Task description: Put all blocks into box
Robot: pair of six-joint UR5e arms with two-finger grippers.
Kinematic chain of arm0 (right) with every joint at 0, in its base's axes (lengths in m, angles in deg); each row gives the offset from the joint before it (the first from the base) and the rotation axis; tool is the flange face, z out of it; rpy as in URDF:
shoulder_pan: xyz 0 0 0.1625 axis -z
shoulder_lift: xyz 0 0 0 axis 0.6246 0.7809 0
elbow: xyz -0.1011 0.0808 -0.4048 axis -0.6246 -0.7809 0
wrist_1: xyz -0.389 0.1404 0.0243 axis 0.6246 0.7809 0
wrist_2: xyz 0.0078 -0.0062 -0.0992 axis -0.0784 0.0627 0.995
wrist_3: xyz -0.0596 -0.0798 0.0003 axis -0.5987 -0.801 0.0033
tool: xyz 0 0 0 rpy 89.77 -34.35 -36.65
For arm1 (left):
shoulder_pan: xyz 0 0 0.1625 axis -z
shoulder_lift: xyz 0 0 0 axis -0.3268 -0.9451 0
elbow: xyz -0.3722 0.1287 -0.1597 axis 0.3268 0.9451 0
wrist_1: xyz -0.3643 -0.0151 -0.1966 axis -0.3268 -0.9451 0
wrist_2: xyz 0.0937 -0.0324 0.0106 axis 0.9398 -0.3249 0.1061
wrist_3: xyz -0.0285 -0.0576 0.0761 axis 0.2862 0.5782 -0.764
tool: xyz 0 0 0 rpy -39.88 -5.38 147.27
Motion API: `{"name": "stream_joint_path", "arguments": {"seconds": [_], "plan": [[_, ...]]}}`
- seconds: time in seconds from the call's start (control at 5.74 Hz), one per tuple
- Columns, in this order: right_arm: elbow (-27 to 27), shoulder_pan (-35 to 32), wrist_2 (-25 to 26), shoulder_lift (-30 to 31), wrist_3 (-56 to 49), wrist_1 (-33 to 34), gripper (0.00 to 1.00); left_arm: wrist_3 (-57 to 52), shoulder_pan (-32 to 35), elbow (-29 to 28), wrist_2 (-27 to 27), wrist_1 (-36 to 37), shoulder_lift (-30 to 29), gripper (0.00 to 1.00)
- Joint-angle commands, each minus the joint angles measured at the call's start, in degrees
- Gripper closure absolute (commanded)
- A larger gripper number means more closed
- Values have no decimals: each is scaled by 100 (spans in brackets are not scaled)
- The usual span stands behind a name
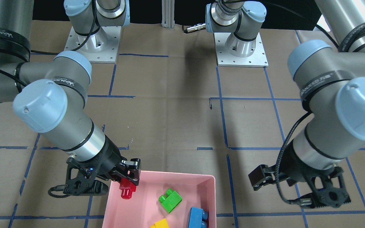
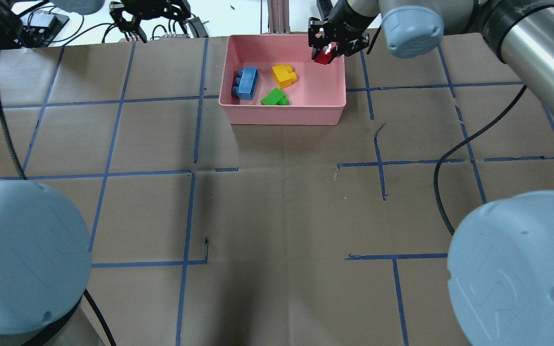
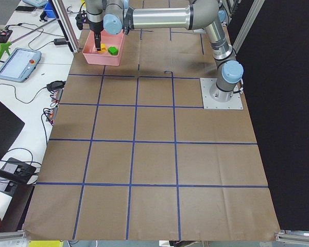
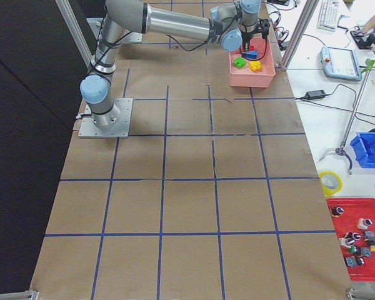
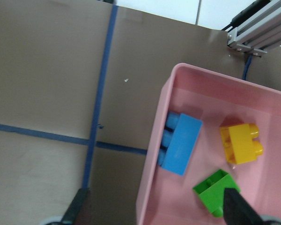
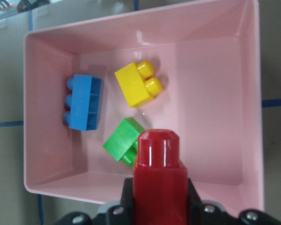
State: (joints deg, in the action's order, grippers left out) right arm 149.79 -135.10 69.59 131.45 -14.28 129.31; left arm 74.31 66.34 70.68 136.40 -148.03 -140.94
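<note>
Blocks, three lying in box (image 2: 286, 115), blue (image 2: 245, 82), yellow (image 2: 283, 75), green (image 2: 274, 97), one red (image 2: 324, 57) pinched in right jaws, left jaws apart, empty

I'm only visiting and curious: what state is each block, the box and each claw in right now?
red block: gripped, held over the box.
blue block: lying in the box.
yellow block: lying in the box.
green block: lying in the box.
box: on the table, holding three loose blocks.
right gripper: shut on the red block.
left gripper: open, empty.
</note>
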Motion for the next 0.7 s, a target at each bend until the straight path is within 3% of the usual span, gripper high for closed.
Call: {"name": "stream_joint_path", "arguments": {"seconds": [0.0, 0.17, 0.52], "plan": [[-267, -277, 16, -353, 248, 402, 64, -337, -306, 1161, 20, -313, 1226, 0], [-321, -278, 77, -320, 230, 280, 1, -118, -297, 1838, -15, -306, 1843, 0], [-330, -278, 95, -310, 82, 51, 0, -81, 209, 2301, 2, -506, 2584, 0]]}}
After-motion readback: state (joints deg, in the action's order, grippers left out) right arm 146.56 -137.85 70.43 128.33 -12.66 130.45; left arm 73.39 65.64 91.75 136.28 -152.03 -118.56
